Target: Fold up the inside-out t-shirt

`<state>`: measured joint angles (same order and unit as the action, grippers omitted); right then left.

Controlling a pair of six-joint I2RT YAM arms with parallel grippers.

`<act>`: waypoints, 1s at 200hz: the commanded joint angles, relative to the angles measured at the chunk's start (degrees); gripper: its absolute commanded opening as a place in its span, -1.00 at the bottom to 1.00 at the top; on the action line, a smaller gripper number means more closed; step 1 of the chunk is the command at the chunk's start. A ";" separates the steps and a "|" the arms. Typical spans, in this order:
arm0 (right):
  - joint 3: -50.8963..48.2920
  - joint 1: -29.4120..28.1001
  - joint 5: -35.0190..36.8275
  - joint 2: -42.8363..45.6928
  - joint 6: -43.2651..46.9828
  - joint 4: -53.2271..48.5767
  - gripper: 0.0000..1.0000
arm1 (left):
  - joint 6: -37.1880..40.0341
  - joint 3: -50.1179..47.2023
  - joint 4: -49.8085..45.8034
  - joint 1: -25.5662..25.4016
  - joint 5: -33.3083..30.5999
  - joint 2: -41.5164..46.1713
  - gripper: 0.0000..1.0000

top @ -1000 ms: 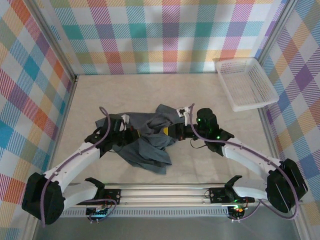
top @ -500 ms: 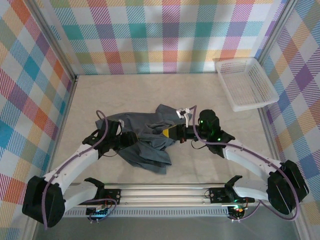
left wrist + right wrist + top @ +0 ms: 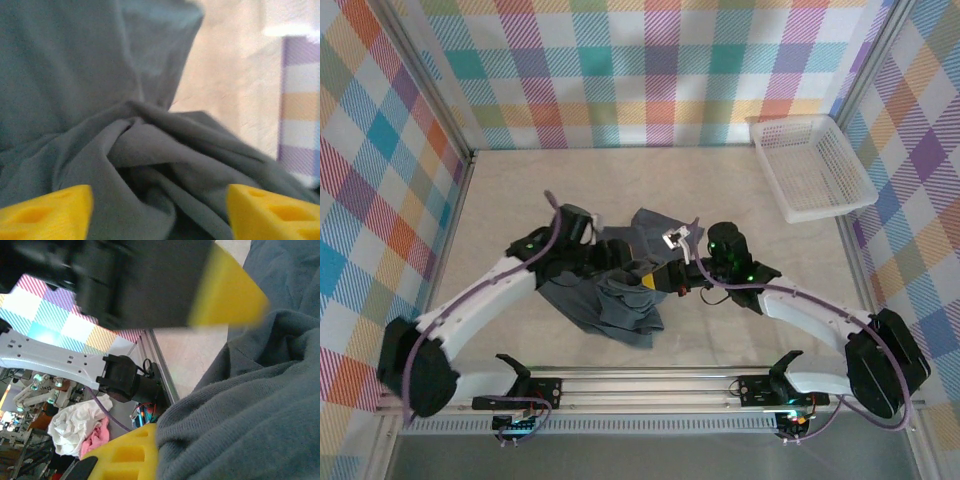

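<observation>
The left gripper (image 3: 160, 212) stands open, its two yellow pads (image 3: 45, 210) wide apart with a knot of bunched cloth between and just past them. The right gripper (image 3: 200, 372) is closed, most likely on the cloth. The shirt (image 3: 610, 295) lies across its lower finger (image 3: 125, 455), and the blurred upper finger (image 3: 230, 295) in its wrist view is the left gripper's, moving past.

The shirt is a crumpled heap at the middle of the table (image 3: 520, 190), near the arms' side. Both grippers are at its middle, close to each other.

What could go wrong:
- If the left jaws close on that knot, they would likely take several layers at once. The shirt would then lift as a wad and not open out.
- On the right, the cloth seems pinched between both fingers. A pull could let it slide off.
- The two wrists work near each other, so a sideways sweep risks a knock or a twist in the cloth.

Count: one shirt, one white basket (image 3: 810, 165) well apart at the far right corner, two grippers, and two yellow fingers on each.
</observation>
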<state>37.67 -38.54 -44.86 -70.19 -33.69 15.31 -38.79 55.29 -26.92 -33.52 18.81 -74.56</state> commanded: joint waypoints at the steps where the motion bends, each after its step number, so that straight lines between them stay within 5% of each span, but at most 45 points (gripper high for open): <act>1: 1.85 -0.39 2.17 1.43 2.21 -0.95 -1.00 | -0.32 -0.58 1.95 -1.02 2.26 -4.03 0.00; 28: -4.25 0.09 16.74 7.90 3.85 -5.54 -1.00 | -1.85 -0.80 5.03 0.05 3.77 -2.22 -1.00; 52: -12.78 0.09 27.83 9.78 2.61 -9.91 -0.97 | -8.91 -5.25 19.36 1.87 9.45 6.01 -1.00; 78: -17.13 -0.12 27.19 9.79 -0.76 -10.71 -0.75 | -10.96 -10.29 27.42 1.88 10.91 11.77 -1.00; 103: -11.37 -0.17 30.63 14.73 3.05 -19.54 -0.20 | -12.55 -15.97 32.19 1.88 12.09 13.39 -1.00; 120: -8.23 -0.66 32.38 17.58 9.57 -22.00 -0.03 | -12.20 -17.15 33.06 1.75 13.32 14.21 -1.00; 172: 0.07 -5.66 38.71 13.03 32.40 -20.40 0.01 | -5.37 -14.41 28.20 1.53 14.39 17.08 -1.00; 200: 5.77 -5.66 32.42 1.65 38.69 -21.30 0.05 | -4.19 -13.93 26.74 1.53 13.89 18.28 -1.00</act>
<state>39.40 -44.07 -8.93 -61.10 -5.41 -4.64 -46.00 39.27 0.21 -32.12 31.70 -58.17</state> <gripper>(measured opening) 0.512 0.063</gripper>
